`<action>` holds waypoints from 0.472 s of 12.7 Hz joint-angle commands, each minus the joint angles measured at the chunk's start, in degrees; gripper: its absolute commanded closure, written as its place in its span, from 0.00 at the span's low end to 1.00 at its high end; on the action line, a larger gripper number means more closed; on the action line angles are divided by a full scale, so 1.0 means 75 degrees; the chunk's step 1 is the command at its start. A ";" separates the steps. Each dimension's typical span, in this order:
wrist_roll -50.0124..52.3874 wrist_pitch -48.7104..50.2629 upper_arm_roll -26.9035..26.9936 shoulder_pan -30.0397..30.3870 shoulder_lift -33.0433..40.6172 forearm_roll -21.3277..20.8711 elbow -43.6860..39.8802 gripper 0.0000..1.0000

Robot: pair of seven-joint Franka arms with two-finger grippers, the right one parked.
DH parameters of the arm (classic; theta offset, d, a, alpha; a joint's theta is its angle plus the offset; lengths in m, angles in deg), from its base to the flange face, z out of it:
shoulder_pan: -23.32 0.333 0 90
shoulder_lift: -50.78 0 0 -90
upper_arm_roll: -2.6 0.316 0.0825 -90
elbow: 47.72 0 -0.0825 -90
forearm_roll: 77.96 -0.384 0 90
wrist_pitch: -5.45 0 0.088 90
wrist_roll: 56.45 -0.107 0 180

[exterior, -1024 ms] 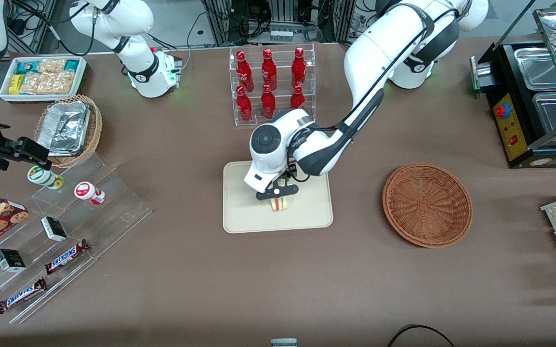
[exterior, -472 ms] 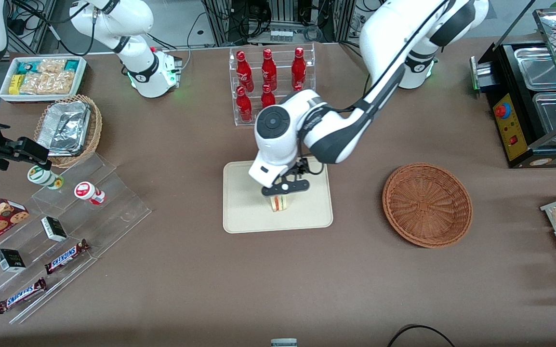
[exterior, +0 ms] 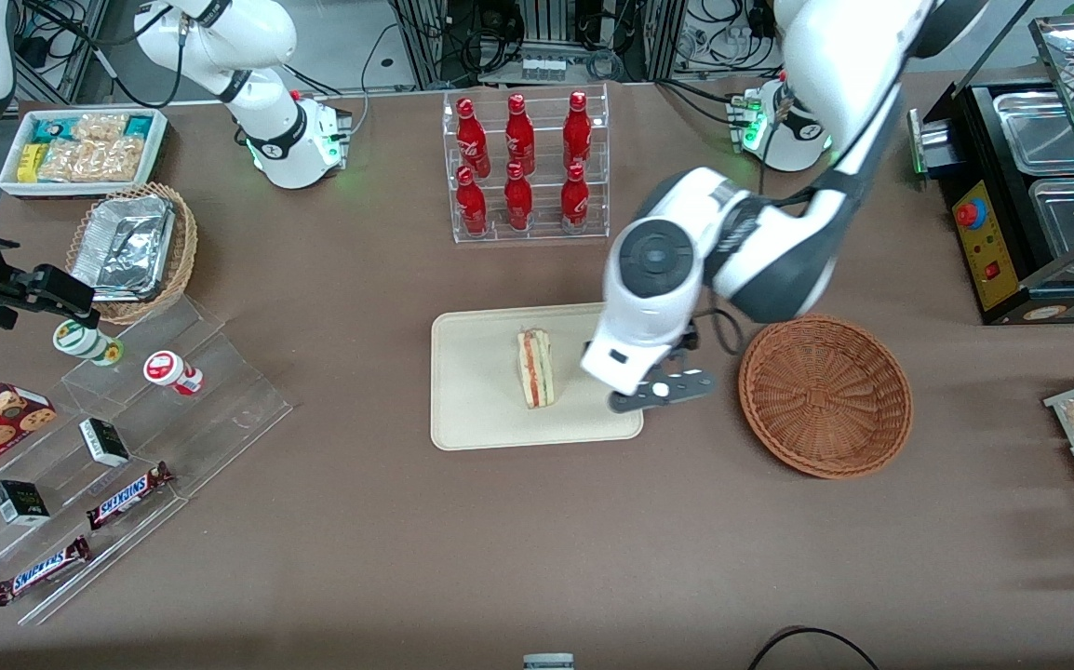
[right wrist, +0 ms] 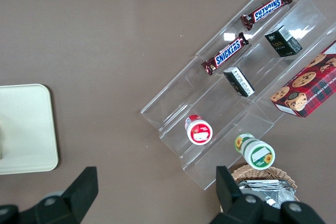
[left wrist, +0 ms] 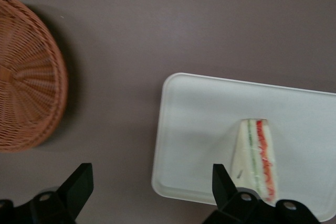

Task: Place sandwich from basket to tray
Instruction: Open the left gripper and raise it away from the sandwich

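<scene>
Hanging wide open and holding nothing, the left gripper [exterior: 663,395] is hovering right of centre in the front view, over the tray's [exterior: 481,419] edge nearest the basket [exterior: 825,395]; its fingers [left wrist: 79,182] are standing well apart; the sandwich [exterior: 535,368] is lying on the tray near the frame's middle, filling stripes showing, clear of the gripper; the basket is sitting empty on the brown table [exterior: 537,540].

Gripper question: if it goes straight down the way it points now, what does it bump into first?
Probably the bare table. The open gripper points down over the gap between the basket and the tray, one finger near the tray's rim. Its height is hard to judge.
</scene>
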 commanded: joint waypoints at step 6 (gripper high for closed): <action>-0.2934 0.0059 -0.0067 0.1838 0.1957 0.0727 0.2033 0.00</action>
